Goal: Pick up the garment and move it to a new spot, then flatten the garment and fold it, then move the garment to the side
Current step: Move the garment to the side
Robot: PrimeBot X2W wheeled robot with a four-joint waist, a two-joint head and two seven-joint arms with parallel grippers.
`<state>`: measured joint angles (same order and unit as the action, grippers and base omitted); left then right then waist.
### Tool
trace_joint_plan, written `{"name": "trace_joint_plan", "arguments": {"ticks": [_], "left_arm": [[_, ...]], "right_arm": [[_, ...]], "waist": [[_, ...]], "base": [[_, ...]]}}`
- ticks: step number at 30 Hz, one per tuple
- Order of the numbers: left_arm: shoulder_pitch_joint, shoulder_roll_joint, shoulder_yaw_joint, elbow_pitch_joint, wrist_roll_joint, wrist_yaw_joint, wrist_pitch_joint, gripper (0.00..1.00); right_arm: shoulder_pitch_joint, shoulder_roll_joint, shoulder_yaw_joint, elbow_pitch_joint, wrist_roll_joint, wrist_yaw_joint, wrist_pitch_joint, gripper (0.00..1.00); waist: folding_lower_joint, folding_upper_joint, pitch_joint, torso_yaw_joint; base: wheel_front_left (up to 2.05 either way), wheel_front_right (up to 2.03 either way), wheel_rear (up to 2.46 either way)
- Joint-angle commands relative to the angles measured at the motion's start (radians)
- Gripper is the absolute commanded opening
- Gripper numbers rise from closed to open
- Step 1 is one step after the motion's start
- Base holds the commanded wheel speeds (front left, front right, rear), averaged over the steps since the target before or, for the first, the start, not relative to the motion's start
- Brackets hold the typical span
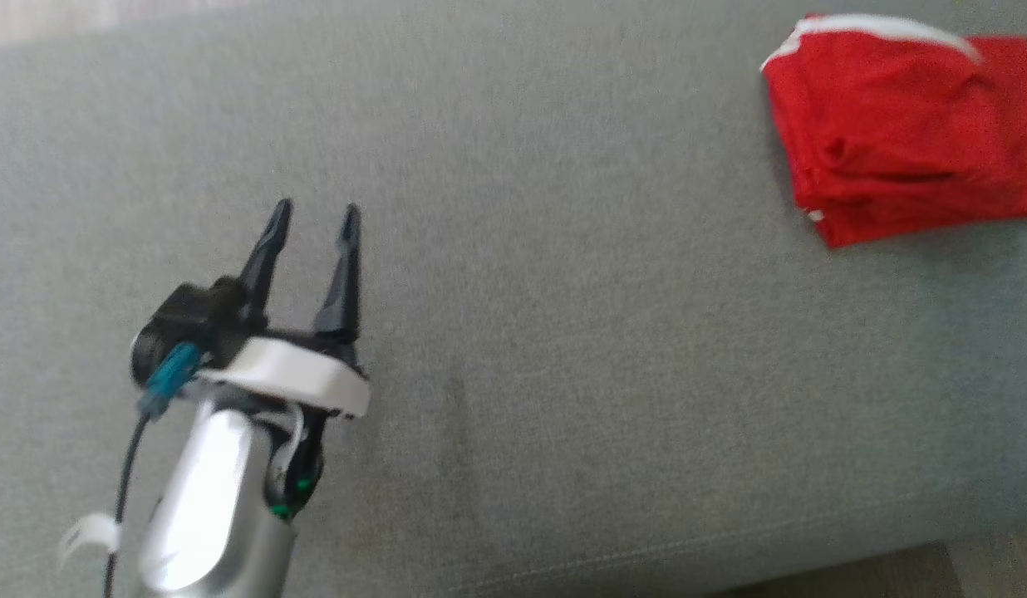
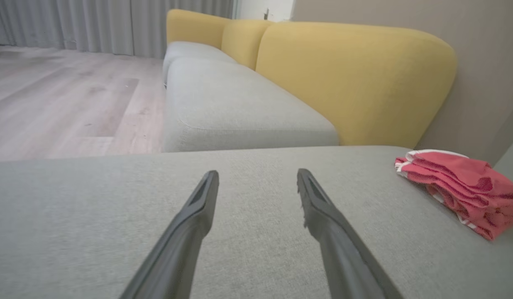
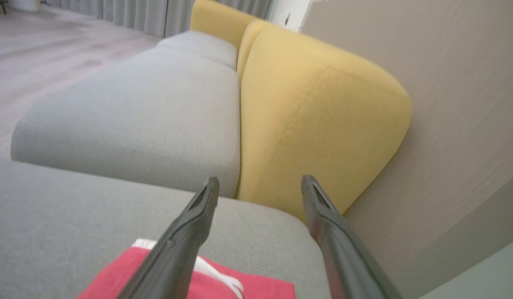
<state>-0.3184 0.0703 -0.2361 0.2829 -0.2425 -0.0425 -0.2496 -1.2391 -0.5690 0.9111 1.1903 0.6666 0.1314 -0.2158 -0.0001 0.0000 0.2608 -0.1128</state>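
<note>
The garment (image 1: 904, 124) is red with white trim and lies folded in a compact stack at the far right of the grey cushion (image 1: 563, 291). From the left wrist the garment (image 2: 460, 187) lies off to the right. My left gripper (image 1: 314, 218) hovers over the cushion's left part, open and empty, well apart from the cloth; its two fingers spread wide in its own view (image 2: 258, 174). My right gripper (image 3: 260, 182) is open above the garment (image 3: 223, 286), whose edge lies under its fingers, with nothing between them.
A yellow backrest (image 2: 352, 79) rises behind the cushion, and a second grey seat (image 2: 235, 108) runs away beside it. Wooden floor (image 2: 61, 104) lies to the left, a beige wall (image 3: 455, 104) to the right. The cushion's front edge (image 1: 729, 548) is near.
</note>
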Motion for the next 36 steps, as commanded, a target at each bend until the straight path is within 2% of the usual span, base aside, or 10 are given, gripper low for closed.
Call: {"name": "trace_joint_plan", "arguments": {"ticks": [1, 5, 8, 13, 16, 21, 26, 30, 36], "left_arm": [[-0.003, 0.028, 0.051, -0.044, -0.002, 0.008, -0.012, 1.0], [0.048, 0.032, 0.089, -0.07, -0.037, -0.002, -0.012, 1.0], [0.087, 0.034, 0.115, -0.081, -0.065, -0.008, -0.012, 1.0], [0.135, 0.036, 0.147, -0.072, -0.059, 0.033, -0.012, 1.0], [0.158, 0.03, 0.161, -0.081, -0.062, 0.039, -0.012, 1.0], [0.199, 0.02, 0.179, -0.102, -0.047, 0.029, -0.012, 1.0], [0.226, 0.01, 0.194, -0.087, -0.008, 0.04, -0.012, 1.0], [0.237, 0.003, 0.206, -0.071, 0.025, 0.054, -0.012, 1.0], [0.239, -0.002, 0.226, -0.048, 0.05, 0.056, -0.012, 1.0]], "right_arm": [[0.006, 0.0, -0.014, -0.022, 0.003, -0.001, -0.022, 1.0], [0.06, 0.026, -0.066, -0.097, 0.022, -0.001, -0.043, 1.0], [0.118, 0.037, -0.141, -0.172, 0.032, -0.001, -0.045, 1.0], [0.305, 0.043, -0.305, -0.34, -0.022, -0.001, -0.046, 1.0], [0.45, 0.061, -0.415, -0.447, -0.08, -0.001, -0.046, 1.0], [0.709, 0.12, -0.577, -0.626, -0.19, -0.001, -0.046, 1.0], [0.926, 0.221, -0.712, -0.788, -0.275, -0.001, -0.046, 1.0], [1.029, 0.286, -0.744, -0.87, -0.315, -0.001, -0.046, 1.0], [1.07, 0.319, -0.739, -0.872, -0.335, -0.001, -0.046, 1.0]], "waist": [[0.0001, 0.0, -0.08, 0.0], [0.0001, 0.0, -0.148, 0.0], [0.0001, 0.0, -0.182, 0.003], [0.0001, 0.0, -0.222, 0.025], [0.0001, 0.0, -0.243, 0.041], [0.0001, 0.0, -0.268, 0.064], [0.0001, 0.0, -0.281, 0.082], [0.0001, 0.0, -0.282, 0.087], [0.0001, 0.0, -0.279, 0.091]], "base": [[0.0, 0.0, 0.0], [0.0, 0.0, 0.0], [0.0, 0.0, 0.0], [0.0, 0.0, 0.0], [0.0, 0.0, 0.0], [0.0, 0.0, 0.0], [0.0, 0.0, 0.0], [0.0, 0.0, 0.0], [0.0, 0.0, 0.0]]}}
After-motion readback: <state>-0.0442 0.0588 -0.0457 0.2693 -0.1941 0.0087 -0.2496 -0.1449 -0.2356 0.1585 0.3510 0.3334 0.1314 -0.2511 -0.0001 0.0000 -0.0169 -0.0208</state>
